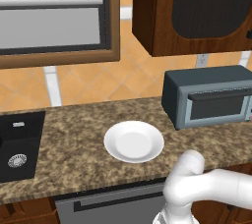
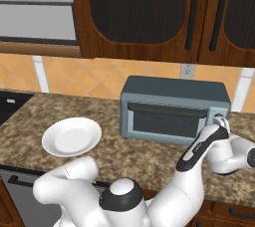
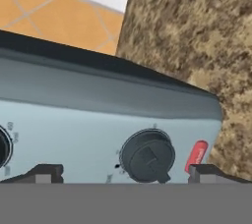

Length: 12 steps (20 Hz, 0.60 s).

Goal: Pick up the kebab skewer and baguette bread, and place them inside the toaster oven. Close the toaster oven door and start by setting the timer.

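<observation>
The toaster oven (image 1: 211, 95) (image 2: 174, 89) stands at the back of the counter, and the toaster oven door (image 1: 216, 106) (image 2: 167, 119) is closed flat against its front. My gripper (image 2: 222, 121) hovers at the oven's right end, by the control panel. In the hand view my gripper (image 3: 127, 173) is open, its two fingertips (image 3: 47, 171) standing wide on either side of a dark round knob (image 3: 146, 155) on the blue-grey panel (image 3: 74, 125). A small red button (image 3: 198, 155) sits just right of that knob. The kebab skewer and the baguette bread are out of view.
An empty white plate (image 1: 134, 141) (image 2: 72, 136) lies on the granite counter (image 1: 74, 134) left of the oven. A black sink (image 1: 17, 144) is at the far left. Dark wooden wall cabinets (image 2: 149, 12) hang above the oven. A second knob (image 3: 2, 147) sits further along the panel.
</observation>
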{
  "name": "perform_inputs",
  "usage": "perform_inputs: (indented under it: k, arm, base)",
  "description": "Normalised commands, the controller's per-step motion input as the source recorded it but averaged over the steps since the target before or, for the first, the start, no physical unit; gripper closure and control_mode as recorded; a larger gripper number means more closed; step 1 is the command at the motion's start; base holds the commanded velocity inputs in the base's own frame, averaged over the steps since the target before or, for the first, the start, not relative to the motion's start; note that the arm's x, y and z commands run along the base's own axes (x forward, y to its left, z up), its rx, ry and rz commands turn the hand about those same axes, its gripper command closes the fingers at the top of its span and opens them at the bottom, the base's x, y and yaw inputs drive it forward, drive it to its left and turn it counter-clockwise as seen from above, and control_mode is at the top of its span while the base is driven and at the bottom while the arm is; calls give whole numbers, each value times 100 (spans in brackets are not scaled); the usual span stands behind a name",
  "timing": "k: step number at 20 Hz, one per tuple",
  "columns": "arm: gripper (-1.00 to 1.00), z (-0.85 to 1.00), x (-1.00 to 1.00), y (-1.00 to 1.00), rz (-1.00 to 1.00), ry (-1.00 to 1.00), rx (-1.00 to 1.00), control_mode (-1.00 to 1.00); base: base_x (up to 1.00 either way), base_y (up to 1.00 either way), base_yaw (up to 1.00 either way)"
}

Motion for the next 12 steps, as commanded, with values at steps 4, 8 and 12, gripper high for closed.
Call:
perform_inputs:
  k: [4,8,12]
  arm:
    - [-100,-31,10,-36,-2,-4,0,-100]
    - [-100,-28,10,0,-7,-11,0,-100]
    - [-100,-30,12,1,-8,-15,0,-100]
  base:
    - [0,0,0]
    - [0,0,0]
    - [0,0,0]
